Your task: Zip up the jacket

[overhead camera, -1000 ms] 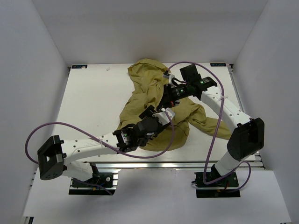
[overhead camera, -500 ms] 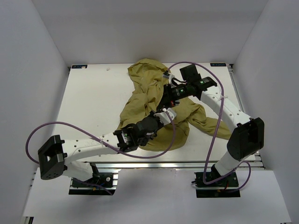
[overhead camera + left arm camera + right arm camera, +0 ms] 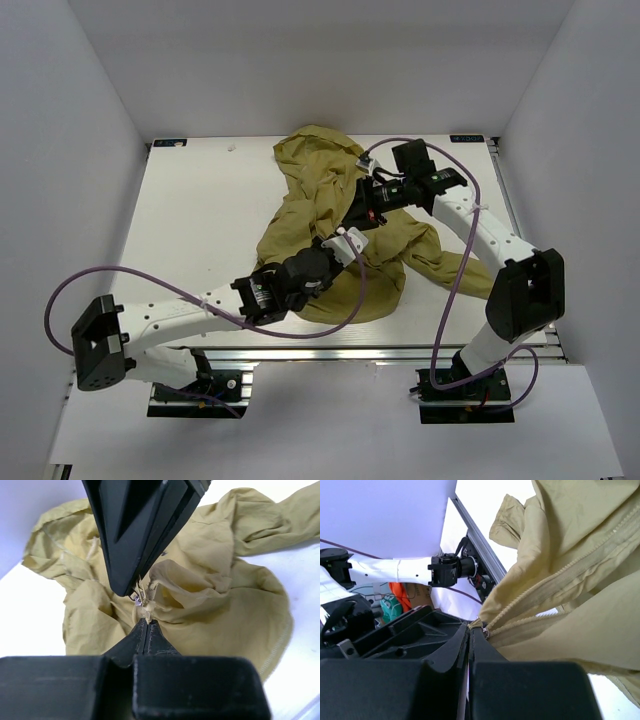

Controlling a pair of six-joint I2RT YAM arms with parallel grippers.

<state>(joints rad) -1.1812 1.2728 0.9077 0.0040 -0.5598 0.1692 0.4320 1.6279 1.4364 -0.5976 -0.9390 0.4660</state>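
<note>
The olive jacket (image 3: 320,205) lies crumpled in the middle of the white table, hood towards the back. My left gripper (image 3: 345,238) is shut on a small tuft of the jacket's edge (image 3: 146,611) right at the lower end of the zipper. Just above it, tip to tip, my right gripper (image 3: 357,217) is shut on the zipper pull (image 3: 480,624). In the left wrist view the right gripper's black fingers (image 3: 140,535) come down from the top. The two rows of zipper teeth (image 3: 555,580) run away from the slider, still apart. The fabric between the grippers is lifted off the table.
Purple cables (image 3: 160,280) loop from both arms over the table. One sleeve (image 3: 455,270) trails to the right near the right arm. An aluminium rail (image 3: 380,352) borders the near edge. White walls close in three sides. The left arm (image 3: 395,572) reaches over the jacket from the front left.
My left gripper has gone from open to shut on the jacket's edge below the zipper pull. The left arm has drawn back a little to the left; the right wrist shifted slightly.
</note>
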